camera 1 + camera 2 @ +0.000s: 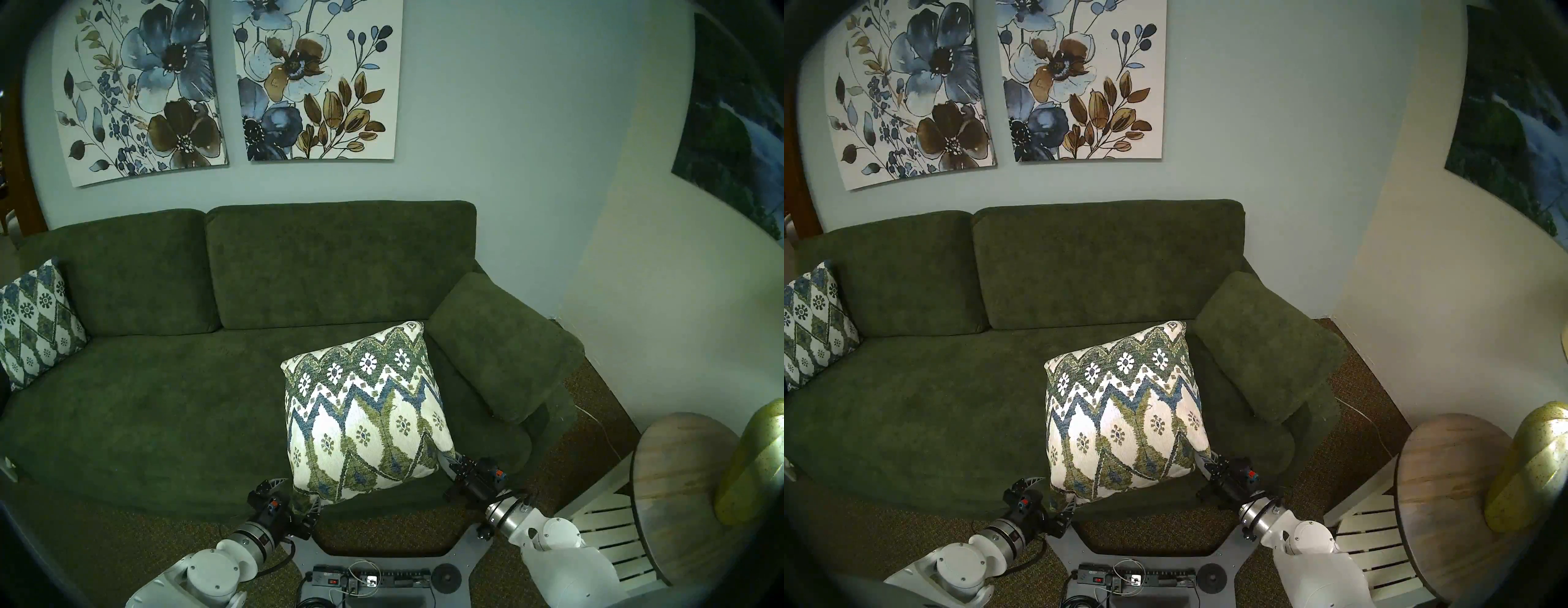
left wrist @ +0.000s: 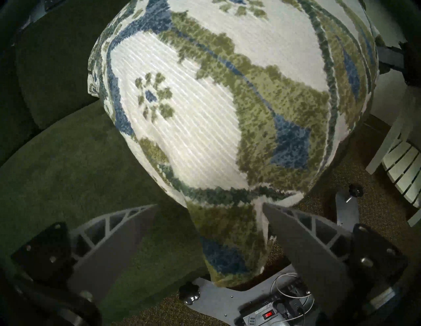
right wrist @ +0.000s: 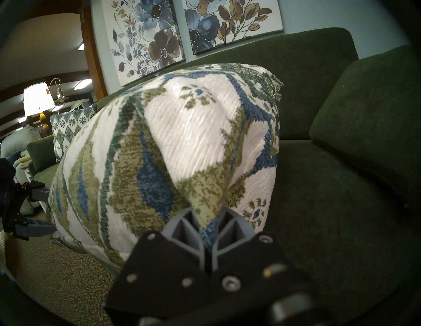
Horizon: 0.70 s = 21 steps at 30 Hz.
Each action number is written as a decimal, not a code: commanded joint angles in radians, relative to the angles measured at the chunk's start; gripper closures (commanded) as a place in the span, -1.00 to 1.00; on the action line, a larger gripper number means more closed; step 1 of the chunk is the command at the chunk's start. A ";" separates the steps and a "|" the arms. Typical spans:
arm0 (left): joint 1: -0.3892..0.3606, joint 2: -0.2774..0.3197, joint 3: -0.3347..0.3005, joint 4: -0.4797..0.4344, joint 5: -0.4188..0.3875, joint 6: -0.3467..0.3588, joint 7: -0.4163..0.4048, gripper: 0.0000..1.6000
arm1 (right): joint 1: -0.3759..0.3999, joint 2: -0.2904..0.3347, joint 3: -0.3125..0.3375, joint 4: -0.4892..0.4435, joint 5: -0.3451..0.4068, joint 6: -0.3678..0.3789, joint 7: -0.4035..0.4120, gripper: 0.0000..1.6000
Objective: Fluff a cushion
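Note:
The cushion (image 1: pixel 365 416) (image 1: pixel 1123 420) is a plump cream square with olive and blue zigzags. It stands tilted at the sofa's front edge, right of the middle. My right gripper (image 1: pixel 452 462) (image 3: pixel 208 216) is shut on the cushion's near right corner, with fabric pinched between the grey fingers. My left gripper (image 1: pixel 299 494) (image 2: pixel 209 206) is open at the near left corner. That corner of the cushion (image 2: pixel 227 239) hangs down between the spread fingers, and the right finger (image 2: pixel 296 232) sits against the fabric.
The dark green sofa (image 1: pixel 148 403) fills the middle, with a bolster armrest (image 1: pixel 496 344) just right of the cushion. A smaller patterned twin cushion (image 1: pixel 34 327) leans at the far left. A round wooden table (image 1: pixel 679 479) with a yellow-green vase (image 1: pixel 755 458) and a white slatted chair (image 1: pixel 606 535) stand at the right.

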 commanded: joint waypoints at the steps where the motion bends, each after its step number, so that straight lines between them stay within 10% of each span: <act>1: -0.118 -0.075 0.034 0.009 0.032 -0.002 -0.037 -1.00 | 0.003 0.000 -0.001 -0.006 0.000 -0.002 0.003 1.00; 4: -0.124 -0.090 0.036 0.016 0.047 -0.001 -0.044 -1.00 | 0.004 0.000 -0.001 -0.006 0.000 -0.003 0.003 1.00; 5: -0.154 -0.094 0.048 0.037 0.052 0.003 -0.051 0.29 | 0.004 0.000 -0.001 -0.006 0.000 -0.003 0.003 1.00; 7: -0.159 -0.104 0.048 0.045 0.063 0.002 -0.057 1.00 | 0.004 0.000 -0.001 -0.006 0.000 -0.003 0.003 1.00; 21: -0.307 -0.134 0.071 0.231 0.203 -0.079 -0.089 1.00 | 0.004 0.001 -0.002 -0.007 0.000 -0.005 0.006 1.00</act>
